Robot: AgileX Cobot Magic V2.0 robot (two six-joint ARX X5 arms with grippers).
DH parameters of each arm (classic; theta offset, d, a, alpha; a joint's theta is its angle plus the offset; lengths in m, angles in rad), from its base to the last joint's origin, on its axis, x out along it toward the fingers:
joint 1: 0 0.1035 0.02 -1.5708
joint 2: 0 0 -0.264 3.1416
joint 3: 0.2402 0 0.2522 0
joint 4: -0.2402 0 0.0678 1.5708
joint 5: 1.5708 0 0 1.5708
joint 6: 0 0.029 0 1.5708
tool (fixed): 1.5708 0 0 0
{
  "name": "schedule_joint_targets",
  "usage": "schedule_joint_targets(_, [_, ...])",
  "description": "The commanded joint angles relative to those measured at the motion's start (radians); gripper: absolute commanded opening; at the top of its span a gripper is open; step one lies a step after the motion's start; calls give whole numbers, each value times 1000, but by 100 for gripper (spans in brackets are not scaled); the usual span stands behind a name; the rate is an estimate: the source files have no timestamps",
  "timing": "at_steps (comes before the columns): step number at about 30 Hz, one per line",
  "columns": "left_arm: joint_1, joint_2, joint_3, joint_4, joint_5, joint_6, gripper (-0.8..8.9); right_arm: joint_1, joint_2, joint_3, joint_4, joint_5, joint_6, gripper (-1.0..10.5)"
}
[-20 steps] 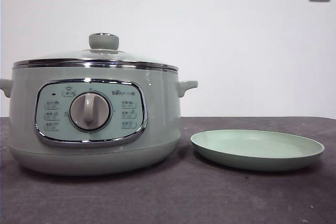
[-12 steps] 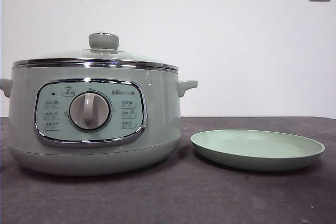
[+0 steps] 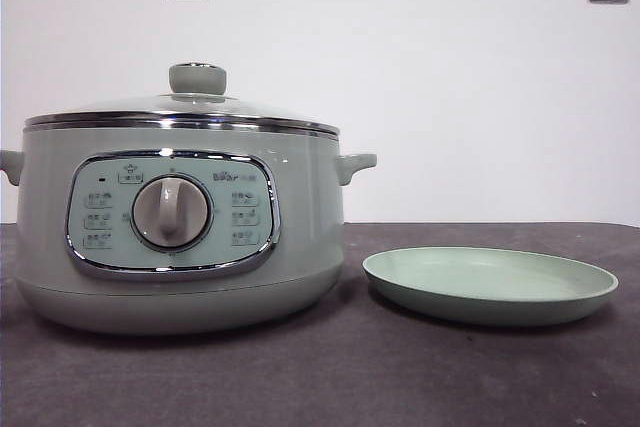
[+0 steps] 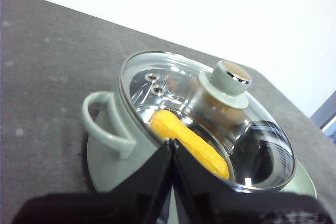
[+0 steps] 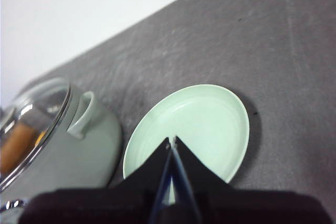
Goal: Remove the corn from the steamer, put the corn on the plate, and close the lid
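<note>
Not much robot on show tbh. Left gripper (image 4: 172,148) is two matte black wedge jaws tapering to thin tips, on a blurry black block. Right gripper (image 5: 171,144) looks the same, with a faint bluish edge between its jaws.

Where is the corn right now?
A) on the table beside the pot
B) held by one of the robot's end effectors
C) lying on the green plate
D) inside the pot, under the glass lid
D: the corn shows through the closed glass lid inside the steamer, while the plate is bare.
</note>
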Motion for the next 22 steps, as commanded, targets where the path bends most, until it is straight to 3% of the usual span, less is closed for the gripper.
schedule_joint_targets(1, [1, 85, 91, -36, 17, 118, -7, 2, 93, 90, -23, -34, -126, -10])
schedule_joint_targets(6, [1, 245, 250, -123, 88, 241, -7, 2, 265, 253, -101, -148, -220, -2])
schedule_joint_targets(13, [0, 432, 431, -262, 171, 326, -5, 2, 473, 460, -303, -317, -398, 1])
schedule_joint_targets(16, [0, 499, 488, -317, 203, 360, -3, 3, 531, 519, -377, -342, -457, 6])
schedule_joint_targets(18, [0, 537, 516, -340, 216, 369, 4, 3, 554, 539, -394, -340, -473, 75])
schedule_joint_targets(20, [-1, 568, 534, -347, 216, 369, 92, 3, 565, 543, -391, -339, -473, 213])
schedule_joint_targets(22, [-5, 592, 546, -344, 208, 366, 322, 3, 569, 543, -391, -332, -471, 317])
